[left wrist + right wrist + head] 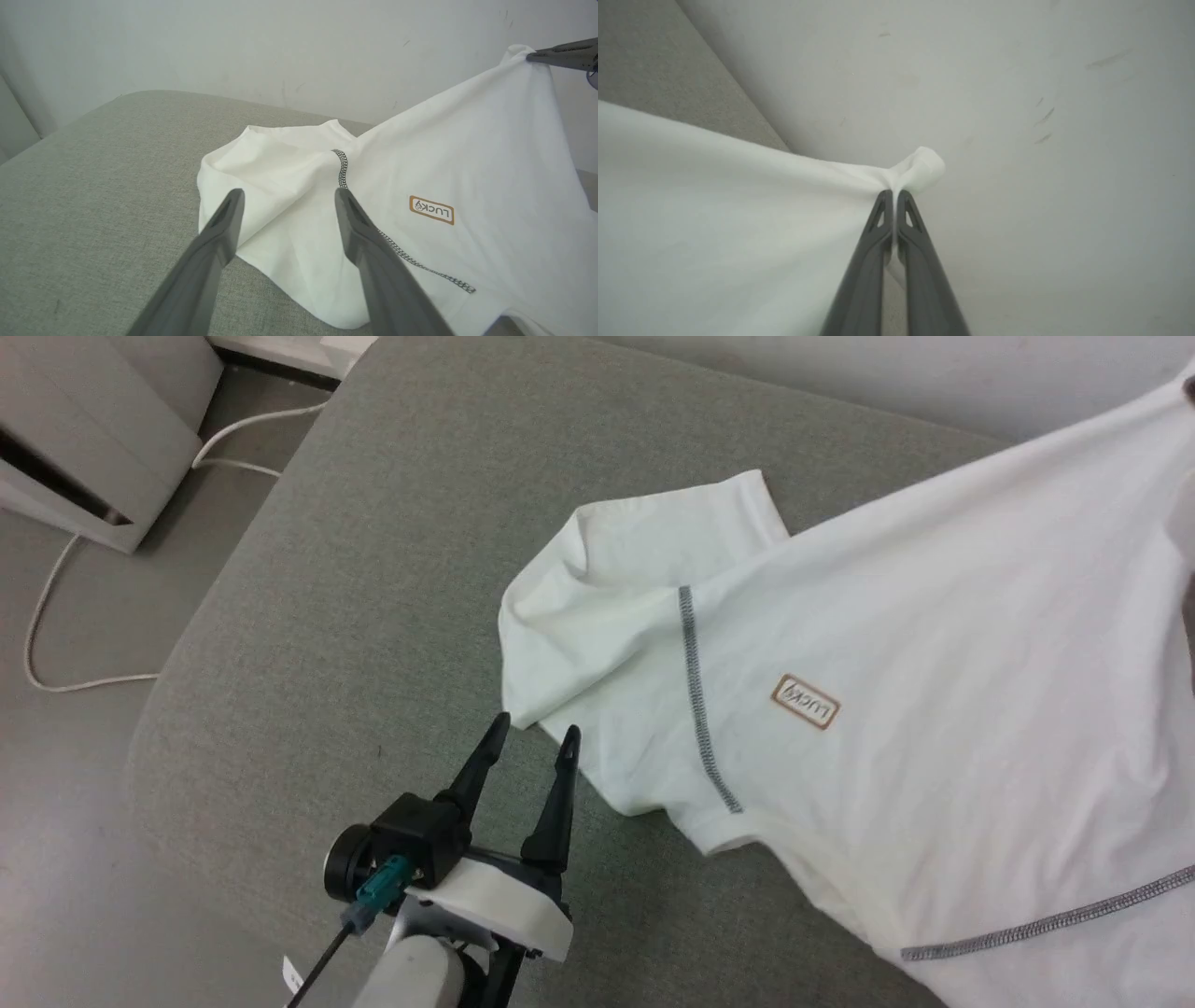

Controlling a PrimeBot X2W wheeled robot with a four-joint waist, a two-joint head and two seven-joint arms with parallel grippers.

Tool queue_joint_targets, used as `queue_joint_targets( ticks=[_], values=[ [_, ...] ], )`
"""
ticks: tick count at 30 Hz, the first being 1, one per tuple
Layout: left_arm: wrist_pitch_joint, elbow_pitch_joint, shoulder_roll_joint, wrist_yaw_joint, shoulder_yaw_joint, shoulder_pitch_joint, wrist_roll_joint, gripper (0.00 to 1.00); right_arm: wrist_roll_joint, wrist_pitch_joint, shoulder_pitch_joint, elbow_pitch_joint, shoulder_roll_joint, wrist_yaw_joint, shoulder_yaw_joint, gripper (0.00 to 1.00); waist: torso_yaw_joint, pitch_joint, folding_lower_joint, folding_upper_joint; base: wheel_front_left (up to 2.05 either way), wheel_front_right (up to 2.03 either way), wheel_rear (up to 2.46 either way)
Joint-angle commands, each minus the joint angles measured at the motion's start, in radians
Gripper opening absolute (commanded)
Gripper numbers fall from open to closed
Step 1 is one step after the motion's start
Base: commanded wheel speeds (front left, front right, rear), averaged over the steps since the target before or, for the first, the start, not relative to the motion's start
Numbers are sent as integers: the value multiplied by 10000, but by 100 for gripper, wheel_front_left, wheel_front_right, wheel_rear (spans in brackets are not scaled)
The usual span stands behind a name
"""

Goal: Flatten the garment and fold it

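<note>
Left gripper [538, 733], nearest, hangs over the bench [308, 644]. Jaws spread wide, nothing between them. Its tips sit at the garment's [934, 663] nearest corner; I cannot tell whether they touch it.

Open room: a broad bare stretch of bench lies to the left of the cloth. The bench's left edge is rounded and drops to the floor [56, 859]. A pale cable [42, 616] loops there, and a light cabinet [93, 420] stands further back.

Bench cover is grey woven fabric, matte, with a slight nap.

The garment is white, soft knit. Its low end lies bunched on mid-bench in loose folds, with a hemmed flap turned toward the far side. The long axis runs from this low corner up and away to the right, and the cloth rises off the bench into a taut sloping sheet.

A dark grey zigzag seam [695, 691] crosses near the low end. A second seam [1055, 922] runs along the near right. A small brown-edged logo patch [805, 701], rectangular with rounded corners, sits between them, letters upside down from the head view.

Right gripper [894, 193], far and high: jaws pressed together, pinching a raised corner of the garment, with a small white tuft beyond the tips.

A plain pale wall [1041, 140], lightly scuffed, stands just behind the bench's far edge.
</note>
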Motion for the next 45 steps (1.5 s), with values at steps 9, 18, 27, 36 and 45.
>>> queue_joint_targets(
  ticks=[9, 18, 27, 36, 45],
  values=[
    [-47, 69, -260, -195, -107, -456, 50, 100, -2201, -1315, -1419, 1451, 506, -23, -1478, 0, 428, 597, -2, 0, 0, 0, 0],
    [-47, 641, -322, -304, -204, -432, -289, 100, -1911, -1969, -904, 3350, 1520, -23, -1493, 100, -119, 152, -2, 0, 0, 0, 0],
    [602, 1544, -163, -355, 129, -22, -1016, 100, -464, -3967, 147, 3544, 2427, -23, -1531, 100, -1563, -1236, -2, 0, 0, 0, 0],
    [2144, 1513, 90, -335, 519, 601, -2050, 100, 1473, -4484, 3037, 630, 2970, -23, -2407, 100, -2921, -1889, -2, 0, 0, 0, 0],
    [3032, 1503, 69, -263, 885, 303, -2911, 100, 1430, -4359, 6691, -3671, 4124, -23, -3697, 100, -3847, -1524, -2, 0, 0, 0, 0]
  ],
)
